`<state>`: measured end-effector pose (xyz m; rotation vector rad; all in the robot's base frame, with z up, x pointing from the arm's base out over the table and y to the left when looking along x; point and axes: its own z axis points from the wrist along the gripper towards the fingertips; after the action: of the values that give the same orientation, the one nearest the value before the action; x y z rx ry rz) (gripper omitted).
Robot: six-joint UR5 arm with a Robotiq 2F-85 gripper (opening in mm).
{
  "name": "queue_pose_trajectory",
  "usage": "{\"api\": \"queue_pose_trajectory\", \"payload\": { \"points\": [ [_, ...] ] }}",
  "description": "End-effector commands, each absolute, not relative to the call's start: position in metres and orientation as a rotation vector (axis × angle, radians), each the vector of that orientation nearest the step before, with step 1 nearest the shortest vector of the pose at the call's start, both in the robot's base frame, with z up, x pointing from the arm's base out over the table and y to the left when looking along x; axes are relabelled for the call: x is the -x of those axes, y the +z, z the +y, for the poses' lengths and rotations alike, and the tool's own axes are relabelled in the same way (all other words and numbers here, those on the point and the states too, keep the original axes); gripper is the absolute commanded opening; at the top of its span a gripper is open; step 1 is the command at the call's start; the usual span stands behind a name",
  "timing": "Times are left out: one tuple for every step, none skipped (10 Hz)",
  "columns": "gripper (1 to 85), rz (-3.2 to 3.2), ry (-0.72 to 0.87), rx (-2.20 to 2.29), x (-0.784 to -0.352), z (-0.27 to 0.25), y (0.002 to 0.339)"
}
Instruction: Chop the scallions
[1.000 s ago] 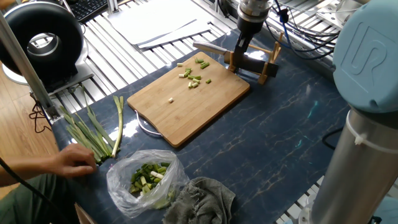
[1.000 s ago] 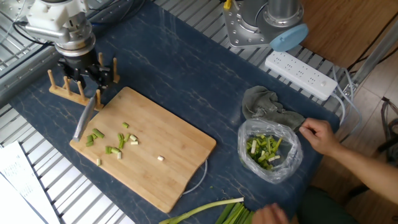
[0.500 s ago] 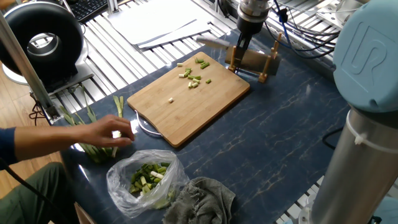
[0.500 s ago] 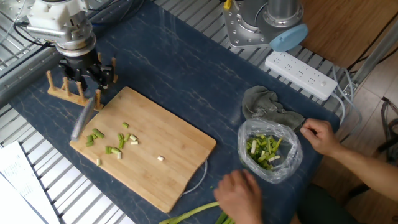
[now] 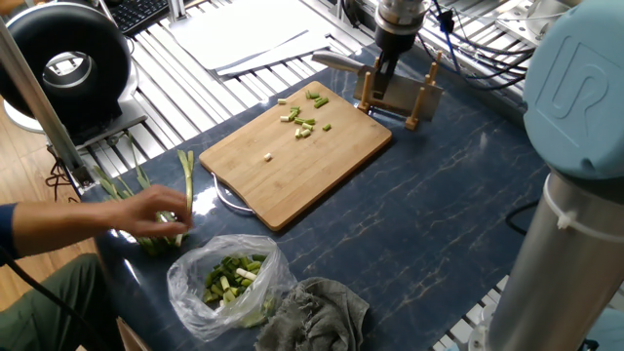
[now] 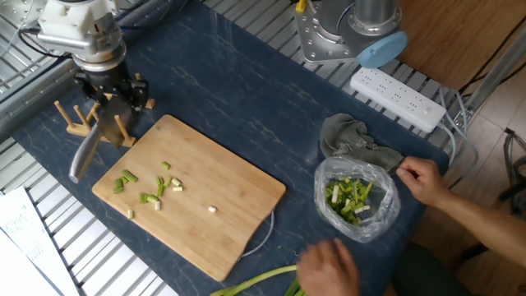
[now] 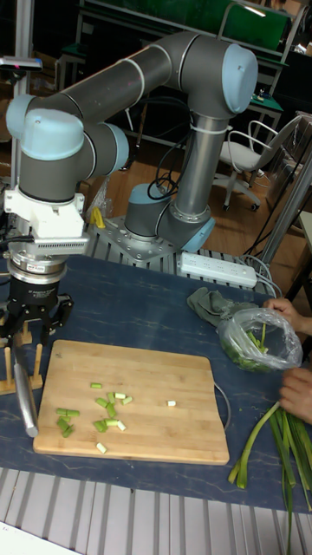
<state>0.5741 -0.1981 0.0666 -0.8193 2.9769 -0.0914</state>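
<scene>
We see the fingers [image 6: 105, 100] at the top of a knife's blade, which stands in the wooden rack [image 6: 94, 122] at the edge of the cutting board [image 6: 201, 210]. The scallions [image 6: 152, 187], short pale-green bits, lie on the board's near end, apart from the blade. The board rests on a dark blue marbled desk [image 6: 246, 99] beside slatted metal rails. The arm's joint cap [image 5: 575, 83] reads "UR". A person's hand [image 5: 156, 207] touches uncut stalks [image 7: 282, 451] beside a clear bag [image 6: 357, 200].
</scene>
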Motion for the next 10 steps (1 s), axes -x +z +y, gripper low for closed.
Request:
{"api": "queue_pose_trajectory", "payload": {
  "points": [
    [58.7,3.001,-0.163,0.851,-0.564,-0.211,0.084],
    [58.7,3.022,-0.174,0.858,-0.559,-0.21,0.096],
    [58.7,3.047,-0.182,0.858,-0.554,-0.208,0.109],
    [58.7,3.083,-0.157,0.831,-0.545,-0.2,0.122],
    [58.3,3.12,-0.108,0.788,-0.538,-0.187,0.132],
    [57.0,3.159,-0.044,0.711,-0.534,-0.169,0.142],
    [48.3,3.175,-0.001,0.635,-0.537,-0.155,0.149],
    [33.7,3.185,0.028,0.55,-0.541,-0.143,0.153],
    [10.3,3.189,0.022,0.458,-0.548,-0.138,0.155],
    [1.7,3.188,0.034,0.369,-0.554,-0.128,0.159]
  ]
}}
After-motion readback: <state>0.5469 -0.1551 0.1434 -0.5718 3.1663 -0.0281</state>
